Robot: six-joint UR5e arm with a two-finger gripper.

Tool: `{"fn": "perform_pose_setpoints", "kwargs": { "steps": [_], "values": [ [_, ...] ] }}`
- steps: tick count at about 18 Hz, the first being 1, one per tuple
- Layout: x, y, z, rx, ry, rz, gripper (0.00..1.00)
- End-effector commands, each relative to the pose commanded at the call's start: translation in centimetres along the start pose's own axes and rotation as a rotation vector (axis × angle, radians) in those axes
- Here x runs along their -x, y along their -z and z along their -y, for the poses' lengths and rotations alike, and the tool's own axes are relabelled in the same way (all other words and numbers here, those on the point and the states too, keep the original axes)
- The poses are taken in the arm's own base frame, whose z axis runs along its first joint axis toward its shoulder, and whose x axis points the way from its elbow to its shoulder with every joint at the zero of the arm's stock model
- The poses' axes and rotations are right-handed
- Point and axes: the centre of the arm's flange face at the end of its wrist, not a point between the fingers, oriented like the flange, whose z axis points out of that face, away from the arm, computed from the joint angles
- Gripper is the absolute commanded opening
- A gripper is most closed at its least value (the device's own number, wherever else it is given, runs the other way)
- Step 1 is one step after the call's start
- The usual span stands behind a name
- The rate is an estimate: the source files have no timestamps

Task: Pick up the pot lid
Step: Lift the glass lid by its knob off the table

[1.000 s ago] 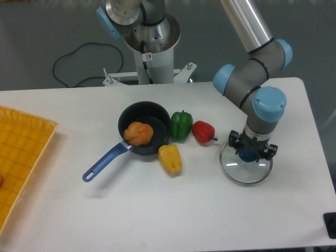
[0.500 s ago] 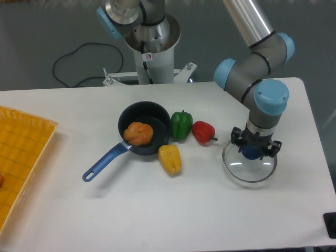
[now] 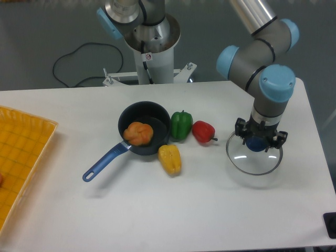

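Two containers sit off to the picture's left of my tool (image 3: 260,133), which I have clenched on the blue knob (image 3: 256,144) of the clear pot lid (image 3: 254,164). The lid hangs directly under the tool, its round rim around the knob; from this camera I can't judge its height over the white table (image 3: 173,215).

Well apart from the tool, I see the black pan (image 3: 148,112) — one orange piece (image 3: 138,134) lies in it, toward the side where the blue handle (image 3: 105,164) joins. Farthest from the tool, the yellow-orange bin (image 3: 26,139) is cut off by the frame, with a bit of something red (image 3: 1,179) inside, too little showing to name.

Between tool and pan lie the red pepper (image 3: 203,132), nearest the tool, then the green pepper (image 3: 181,125) and yellow pepper (image 3: 169,159) — both just beside the pan, outside it.
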Motion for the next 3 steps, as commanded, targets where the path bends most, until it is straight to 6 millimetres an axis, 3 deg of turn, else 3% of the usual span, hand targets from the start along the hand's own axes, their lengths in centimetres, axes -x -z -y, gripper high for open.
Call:
{"fn": "perform_pose_setpoints", "kwargs": {
  "steps": [3],
  "values": [
    [0.34, 0.36, -0.28, 0.0, 0.006, 0.002, 0.7]
  ]
}}
